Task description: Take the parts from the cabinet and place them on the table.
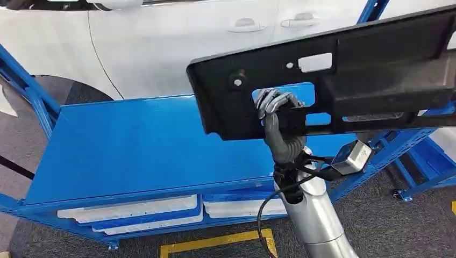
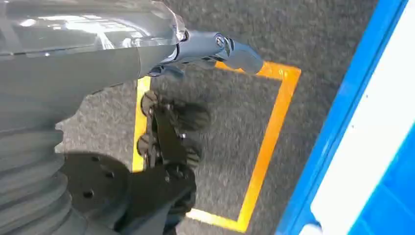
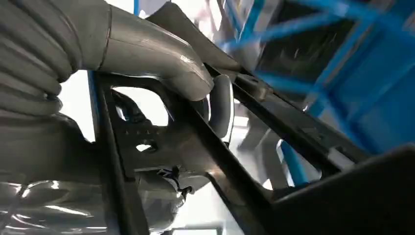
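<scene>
A long black plastic part (image 1: 376, 70) with several cutouts hangs in the air above the right end of the blue table (image 1: 134, 145). My right hand (image 1: 277, 115) grips it from below, with the fingers (image 1: 273, 99) hooked through one cutout. Up close, the right hand (image 3: 161, 63) wraps over a black bar of the part (image 3: 205, 147). My left hand (image 2: 122, 54) hangs beside my body over the grey floor and holds nothing, one finger (image 2: 240, 54) stretched out.
The table top is bare blue metal, with white foam trays (image 1: 134, 212) on its lower shelf. A white car (image 1: 161, 43) stands behind it. A blue rack (image 1: 425, 161) is at the right. Yellow tape (image 2: 266, 147) marks the floor.
</scene>
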{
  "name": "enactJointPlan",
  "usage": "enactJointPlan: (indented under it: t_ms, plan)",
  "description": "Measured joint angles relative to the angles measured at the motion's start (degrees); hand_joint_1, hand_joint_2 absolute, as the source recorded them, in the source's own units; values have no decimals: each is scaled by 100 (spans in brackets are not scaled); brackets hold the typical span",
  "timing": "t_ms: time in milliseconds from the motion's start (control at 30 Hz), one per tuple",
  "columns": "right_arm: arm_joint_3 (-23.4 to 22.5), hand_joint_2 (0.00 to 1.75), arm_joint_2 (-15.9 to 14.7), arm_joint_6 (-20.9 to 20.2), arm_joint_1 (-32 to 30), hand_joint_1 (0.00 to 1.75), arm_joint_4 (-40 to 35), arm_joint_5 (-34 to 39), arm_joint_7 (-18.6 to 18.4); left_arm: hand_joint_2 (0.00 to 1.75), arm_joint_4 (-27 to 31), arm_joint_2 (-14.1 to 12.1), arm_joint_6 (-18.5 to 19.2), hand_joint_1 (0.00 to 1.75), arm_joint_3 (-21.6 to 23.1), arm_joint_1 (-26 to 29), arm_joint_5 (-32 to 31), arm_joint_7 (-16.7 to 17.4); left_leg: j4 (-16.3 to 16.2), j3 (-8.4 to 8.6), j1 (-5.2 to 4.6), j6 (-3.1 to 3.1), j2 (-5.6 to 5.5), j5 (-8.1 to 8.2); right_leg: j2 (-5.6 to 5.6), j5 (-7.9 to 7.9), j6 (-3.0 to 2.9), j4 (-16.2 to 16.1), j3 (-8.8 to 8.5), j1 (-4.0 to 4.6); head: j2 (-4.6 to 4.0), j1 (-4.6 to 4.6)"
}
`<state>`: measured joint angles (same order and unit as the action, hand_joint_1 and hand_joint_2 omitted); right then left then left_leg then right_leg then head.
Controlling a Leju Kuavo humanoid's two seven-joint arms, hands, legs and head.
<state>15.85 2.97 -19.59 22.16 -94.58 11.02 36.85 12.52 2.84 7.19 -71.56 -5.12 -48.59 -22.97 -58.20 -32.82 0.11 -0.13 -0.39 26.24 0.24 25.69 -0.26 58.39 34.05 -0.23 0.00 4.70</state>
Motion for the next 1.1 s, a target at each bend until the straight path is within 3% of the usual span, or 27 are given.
enactJointPlan:
  t_ms: [67,100,167,200,233,267,367,400,533,567,600,700,733,767,800,867,900,933,1033,1067,1100]
  plan:
    - [107,175,-44,-129,-129,175,-274,17,-26,175,0,11,7,0,-2,-12,9,-37,96,46,71,78,28,-68,-2,71,62,81,5,-3,0,0]
    - [202,175,-94,-226,-228,175,-514,-9,-43,175,0,11,9,0,-2,-17,9,-65,120,52,70,116,19,-79,-3,256,95,303,105,8,0,-2]
    - [408,175,-181,-360,-376,175,-793,-107,-103,175,0,11,11,0,-4,-2,7,-72,109,46,65,128,22,-97,-4,718,128,1198,522,-22,0,0]
    - [495,175,-210,-388,-441,175,-871,-133,-129,175,0,11,11,0,-7,3,-2,-72,105,39,65,129,26,-97,-5,875,143,1573,698,-29,0,-2]
    - [566,175,-247,-430,-488,175,-931,-153,-153,175,0,11,9,0,-7,0,-13,-63,93,32,65,128,28,-97,-6,885,158,1736,775,-43,0,-2]
    - [644,175,-299,-450,-517,175,-976,-179,-188,175,0,13,0,0,-6,-5,-33,-53,81,23,67,126,28,-96,-11,756,169,1627,712,-66,0,-2]
    - [879,175,-408,-496,-488,175,-1018,-92,-252,175,0,13,-22,0,-4,-15,-52,20,-15,-6,80,65,18,-56,-23,85,175,289,7,-121,0,-2]
    - [954,175,-448,-492,-436,175,-1020,12,-327,175,0,2,-24,0,-4,-27,-55,44,-62,-53,42,22,14,-38,-18,168,153,157,-39,-95,0,-2]
    - [1237,175,-588,-505,-194,175,-1136,337,-568,175,0,-31,-20,0,-4,-58,-68,103,-75,-121,60,-126,11,-118,6,44,-20,158,76,-58,0,0]
    - [1316,175,-608,-516,-141,175,-1169,356,-592,175,0,-33,-22,0,-4,-59,-66,107,-136,-150,84,-152,10,-23,-15,-6,-88,118,89,-85,0,0]
    - [1394,175,-618,-518,-98,175,-1193,367,-612,175,0,-33,-20,0,-4,-58,-66,109,-322,-225,84,-170,16,210,-22,-41,-128,106,119,-81,0,0]
    - [1512,175,-643,-520,-54,175,-1215,376,-623,175,0,-46,-20,0,-4,-71,-59,109,-1589,-627,88,-214,16,978,-37,-150,-169,112,262,-39,0,0]
    - [1554,175,-660,-522,-54,175,-1215,374,-630,175,0,-46,-20,0,-4,-70,-52,109,-1814,-659,87,-209,16,1056,-38,-196,-173,115,321,-19,0,0]
    - [1580,175,-673,-522,-52,175,-1215,374,-632,175,0,-46,-20,0,-7,-69,-52,109,-1743,-551,86,-192,16,1013,-37,-240,-176,115,375,-4,0,0]
    - [1595,175,-684,-522,-46,175,-1215,380,-632,175,0,-48,-22,0,-7,-70,-48,109,-1415,-313,81,-164,16,876,-35,-285,-175,115,423,11,0,0]
    - [1641,175,-706,-531,1,175,-1215,461,-623,175,0,-50,-48,0,-7,-92,-33,105,-267,443,41,-57,16,519,-25,-387,-163,114,510,34,0,0]
    - [1674,175,-708,-529,13,175,-1215,485,-614,175,0,-68,-57,0,-7,-123,-31,98,117,616,15,-11,16,597,-32,-437,-146,114,526,31,0,0]
    - [1703,175,-715,-507,17,175,-1210,474,-601,175,0,-68,-83,0,-11,-128,-17,85,106,581,-12,-7,26,476,-32,-480,-93,90,522,41,0,-4]
    - [1831,175,-704,-363,-45,175,-1204,237,-527,175,0,-68,-129,0,-26,-100,-2,70,105,532,-60,73,22,358,-47,-639,8,5,507,0,0,2]
    - [1867,175,-704,-328,-61,175,-1202,166,-514,175,0,-50,-129,0,-31,-91,-2,66,191,497,26,95,44,221,-39,-632,38,20,551,20,0,0]
    - [1897,175,-704,-304,-86,175,-1204,116,-503,175,0,-50,-129,0,-33,-99,-2,66,207,440,16,132,67,138,-20,-360,60,122,619,4,0,0]
